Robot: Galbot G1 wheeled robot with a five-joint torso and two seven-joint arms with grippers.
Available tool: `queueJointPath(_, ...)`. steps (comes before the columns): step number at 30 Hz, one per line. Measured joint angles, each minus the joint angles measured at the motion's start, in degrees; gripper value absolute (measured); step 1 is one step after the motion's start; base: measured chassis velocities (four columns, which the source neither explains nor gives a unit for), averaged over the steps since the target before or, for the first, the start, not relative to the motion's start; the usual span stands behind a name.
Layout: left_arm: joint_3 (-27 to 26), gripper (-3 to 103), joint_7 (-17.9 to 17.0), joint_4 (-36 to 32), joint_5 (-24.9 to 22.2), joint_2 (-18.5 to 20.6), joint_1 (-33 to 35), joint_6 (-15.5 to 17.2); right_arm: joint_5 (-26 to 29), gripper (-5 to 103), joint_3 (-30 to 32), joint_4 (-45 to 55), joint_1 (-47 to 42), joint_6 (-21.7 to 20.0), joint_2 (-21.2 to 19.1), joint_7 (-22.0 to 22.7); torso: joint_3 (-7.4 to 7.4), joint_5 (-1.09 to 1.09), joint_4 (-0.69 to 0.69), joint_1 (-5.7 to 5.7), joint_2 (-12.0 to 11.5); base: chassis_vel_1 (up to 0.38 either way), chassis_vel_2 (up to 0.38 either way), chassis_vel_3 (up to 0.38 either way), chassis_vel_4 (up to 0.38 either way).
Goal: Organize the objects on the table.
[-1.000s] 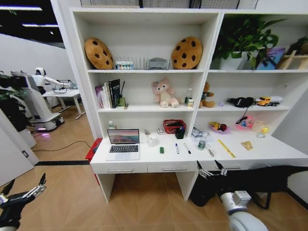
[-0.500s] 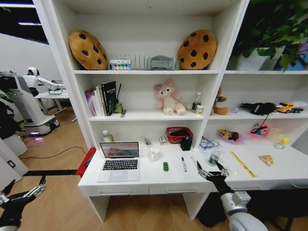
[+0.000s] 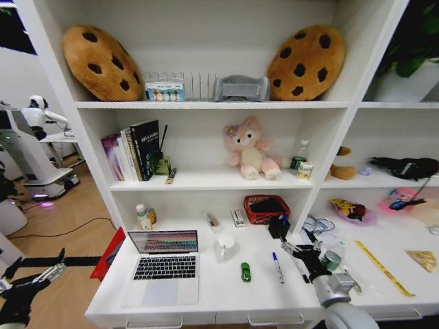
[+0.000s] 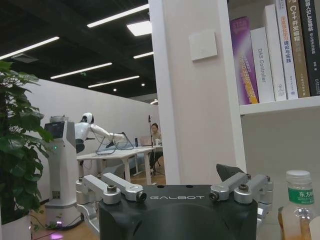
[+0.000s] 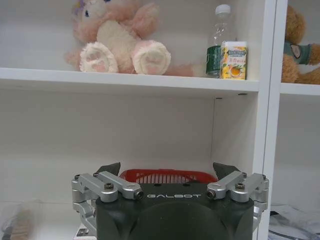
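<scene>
Right now the right gripper hangs over the long white desk w/ shallow drawers, fingers spread wide, holding nothing; its wrist view shows both fingertips well apart in front of the red mesh basket. Just beside it lie two thin white marker pens, the blue-capped one and the black-capped one, roughly parallel, near each other but apart. Tiny green toy car sits between the pens and the slim silver laptop, lid open. Left gripper is parked above table height off the desk's left end, fingers also open. Likely step: reach for the nearer pen. To do it well: line the jaws across the barrel, not along it, come down straight, close mid-barrel so it doesn't roll, and keep clear of the other pen & the white mug.
</scene>
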Motion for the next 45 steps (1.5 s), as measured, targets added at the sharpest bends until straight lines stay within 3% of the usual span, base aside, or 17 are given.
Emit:
queueJointPath(5,0.37,100,0.29,-0.13,0.38,0.46,-0.03,0.07,-0.3,100,-0.18,-0.31,-0.11,0.15,0.58,0.06,-0.02,-0.03,-0.02,-0.04,0.01,-0.099,0.101,0.055,-0.067)
queueJointPath(7,0.57,92,1.22,-0.28,1.08,2.27,0.32,0.14,-0.96,100,-0.3,-0.84,-0.31,0.47,1.48,0.23,-0.03,-0.02,-0.01,-0.12,0.04,0.025,-0.029,-0.03,0.02)
queueJointPath(10,0.58,92,1.58,-0.29,1.44,3.35,0.53,0.09,-1.18,100,-0.38,-1.03,-0.51,0.59,1.98,0.31,-0.05,-0.02,-0.01,-0.15,0.06,0.06,-0.064,-0.059,0.04)
queueJointPath(12,0.34,76,2.49,-0.67,1.93,6.85,1.52,-0.01,-1.66,100,-0.75,-1.68,-0.8,0.97,3.74,0.56,-0.05,-0.02,-0.02,-0.15,0.06,0.057,-0.068,-0.052,0.056)
queueJointPath(14,0.07,76,2.89,-0.93,2.09,8.04,2.21,-0.04,-1.73,100,-1.07,-2.06,-0.68,1.07,4.17,0.62,-0.05,-0.02,-0.02,-0.15,0.07,0.0,0.0,0.0,0.0)
queueJointPath(17,-0.69,59,3.75,-2.17,2.97,11.76,4.4,-0.12,-1.78,100,-1.97,-3.24,-0.07,1.35,4.74,0.64,-0.03,-0.01,0.0,-0.11,0.05,0.0,0.0,0.0,0.0)
queueJointPath(19,-0.72,59,3.79,-2.44,3.09,12.53,4.63,-0.08,-1.75,100,-2.06,-3.43,-0.03,1.43,4.84,0.64,-0.03,-0.02,0.0,-0.09,0.04,0.0,0.0,0.0,0.0)
queueJointPath(21,-0.63,43,3.8,-3.44,3.29,16.54,4.98,1.12,-1.54,100,-2.26,-4.72,0.39,1.89,5.11,0.62,-0.02,-0.02,0.0,-0.07,0.03,0.0,0.0,0.0,0.0)
queueJointPath(25,-0.61,37,3.62,-4.43,3.25,19.77,5.28,2.35,-1.14,100,-2.8,-6.0,1.32,2.08,4.7,0.62,-0.02,-0.02,-0.02,-0.07,0.03,0.0,0.0,0.0,0.0)
queueJointPath(26,-0.62,26,3.08,-4.83,2.8,23.19,5.28,3.48,-0.9,100,-3.08,-6.78,1.85,2.19,4.43,0.62,-0.02,-0.02,0.02,-0.07,0.03,0.0,0.0,0.0,0.0)
queueJointPath(27,-0.61,20,2.77,-4.87,2.47,25.73,5.16,4.13,-0.71,100,-3.13,-7.16,1.96,2.29,4.46,0.6,-0.02,-0.01,0.0,-0.07,0.03,0.0,0.0,0.0,0.0)
queueJointPath(29,-0.55,20,2.6,-4.85,2.27,27.65,5.11,4.56,-0.55,100,-3.13,-7.4,1.98,2.35,4.53,0.6,-0.02,-0.02,0.0,-0.07,0.03,0.0,0.0,0.0,0.0)
queueJointPath(30,-0.44,10,2.28,-4.6,1.87,31.52,5.07,5.25,-0.34,100,-3.13,-7.82,2.08,2.46,4.73,0.59,-0.03,-0.01,-0.03,-0.07,0.03,0.0,0.0,0.0,0.0)
queueJointPath(32,-0.39,10,2.16,-4.41,1.64,33.09,5.13,5.53,-0.28,100,-3.12,-8.01,2.13,2.53,4.89,0.6,-0.02,-0.01,-0.04,-0.07,0.03,0.0,0.0,0.0,0.0)
queueJointPath(34,-0.14,1,1.9,-3.74,0.84,37.22,5.21,6.22,-0.26,100,-3.1,-8.53,2.24,2.75,5.44,0.59,-0.02,-0.02,-0.02,-0.07,0.03,0.0,0.0,0.0,0.0)
queueJointPath(38,0.71,0,1.79,-2.66,0.55,40.22,5.07,6.47,-0.37,100,-3.24,-9.01,2.1,3.16,5.86,0.4,-0.02,-0.01,-0.02,-0.07,0.03,0.0,0.0,0.0,0.0)
queueJointPath(45,8.5,0,1.63,0.97,0.63,48.3,2.05,6.57,-0.5,100,-3.33,-10.09,2.37,3.77,6.08,0.14,-0.02,-0.02,0.0,-0.08,0.03,0.0,0.0,0.0,0.0)
